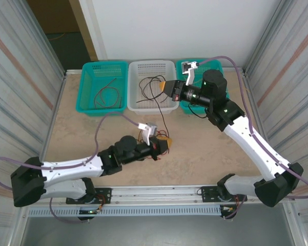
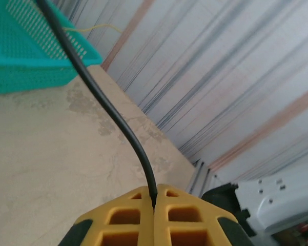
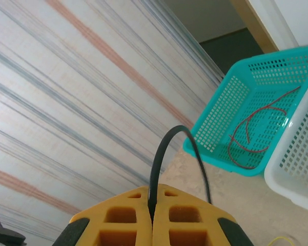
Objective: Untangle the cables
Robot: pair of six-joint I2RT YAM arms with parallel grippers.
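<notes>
My left pincer [image 1: 163, 145] is clamped shut on the black cable [image 2: 107, 102], which leaves straight from between my fingertips and climbs away ahead and to the left. My right pincer [image 1: 166, 86] is also closed on a black cable, which arches up out of its tips and drops back down on the right side. From above, a thin dark line seems to join the two pincers, so I judge that I am holding one cable at two places, well above the table [image 1: 205, 148] on the left and above the white basket [image 1: 152, 110] on the right. To do this well I should hold both grips firm and draw the pincers apart slowly, watching the stretch between them. Other wires lie beneath my left pincer, too small to sort out, and a jerk could drag them along. I must also steer the cable away from the white basket's rim in front of my right pincer. Beyond that, the teal basket [image 1: 100, 109] already holds a red cable [image 1: 106, 96].
</notes>
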